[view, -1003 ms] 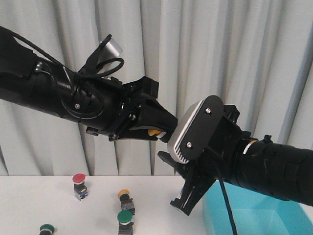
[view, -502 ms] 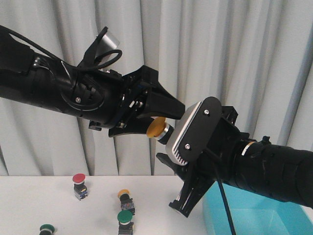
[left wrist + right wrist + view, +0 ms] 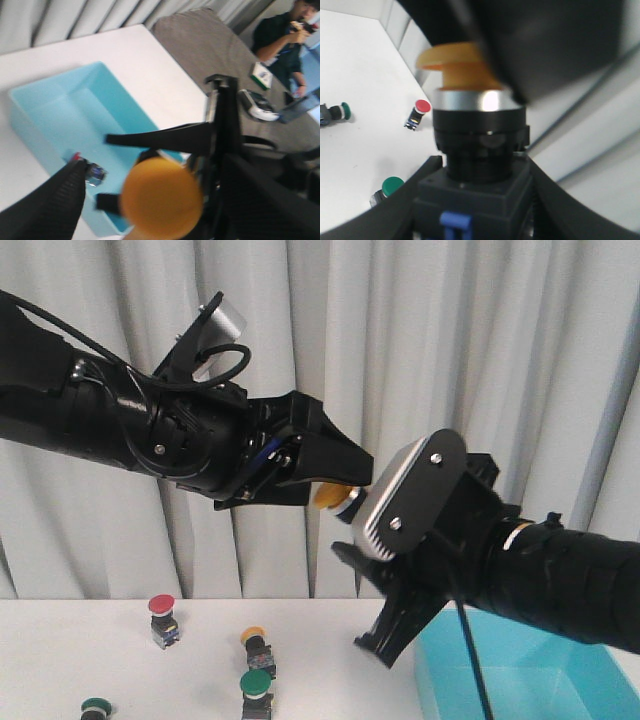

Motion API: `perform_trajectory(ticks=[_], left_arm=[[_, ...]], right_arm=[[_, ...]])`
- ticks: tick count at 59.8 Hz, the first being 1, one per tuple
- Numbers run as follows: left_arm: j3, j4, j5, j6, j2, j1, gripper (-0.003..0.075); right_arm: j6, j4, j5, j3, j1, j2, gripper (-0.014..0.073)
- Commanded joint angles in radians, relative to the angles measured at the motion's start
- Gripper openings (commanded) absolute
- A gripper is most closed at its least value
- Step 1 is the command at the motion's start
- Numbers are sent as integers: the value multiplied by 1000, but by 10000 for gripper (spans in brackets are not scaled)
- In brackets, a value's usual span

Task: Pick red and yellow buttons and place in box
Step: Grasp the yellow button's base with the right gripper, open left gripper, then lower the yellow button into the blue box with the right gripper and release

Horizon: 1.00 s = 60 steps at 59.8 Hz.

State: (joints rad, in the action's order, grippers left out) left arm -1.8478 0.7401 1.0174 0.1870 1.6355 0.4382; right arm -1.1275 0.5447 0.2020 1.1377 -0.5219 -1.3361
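Both arms are raised high above the table and meet tip to tip. A yellow button (image 3: 334, 497) with an orange-yellow cap sits between them. My right gripper (image 3: 480, 200) is shut on its black body, cap pointing away. My left gripper (image 3: 345, 483) is open, its fingers (image 3: 42, 210) spread wide on both sides of the cap (image 3: 162, 196) without touching it. The light-blue box (image 3: 530, 680) stands at the table's right, also in the left wrist view (image 3: 75, 105), with a red button (image 3: 89, 169) inside. A red button (image 3: 162, 616) and a yellow button (image 3: 257, 643) stand on the table.
Two green-capped buttons (image 3: 256, 688) (image 3: 96, 706) stand on the white table (image 3: 60, 650) near the front. Grey curtains (image 3: 480, 350) hang behind. A grey sofa (image 3: 200, 55) and a seated person (image 3: 285, 35) are beyond the table.
My left gripper held the yellow button a second ago. Its jaws have opened, and the button now sits in my right gripper. Both arms shifted only slightly.
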Motion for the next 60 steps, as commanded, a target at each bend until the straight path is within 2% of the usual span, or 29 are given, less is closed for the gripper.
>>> perform_trajectory(ticks=[1, 14, 23, 34, 43, 60], left_arm=[[-34, -10, -114, -6, -49, 2, 546], [-48, -68, -199, -14, -62, 2, 546], [-45, -353, -157, -42, -82, 2, 546], [-45, -758, 31, -187, -79, 2, 546], [-7, -998, 142, -233, -79, 2, 545], [153, -1044, 136, -279, -82, 2, 545]], right_arm=[[82, 9, -71, 31, 54, 28, 6], [237, 4, -5, 31, 225, 28, 8], [350, 2, 77, 31, 384, 25, 9], [475, 2, 142, 31, 541, -8, 12], [507, -8, 194, 31, 572, -62, 15], [530, -119, 258, 31, 572, -241, 45]])
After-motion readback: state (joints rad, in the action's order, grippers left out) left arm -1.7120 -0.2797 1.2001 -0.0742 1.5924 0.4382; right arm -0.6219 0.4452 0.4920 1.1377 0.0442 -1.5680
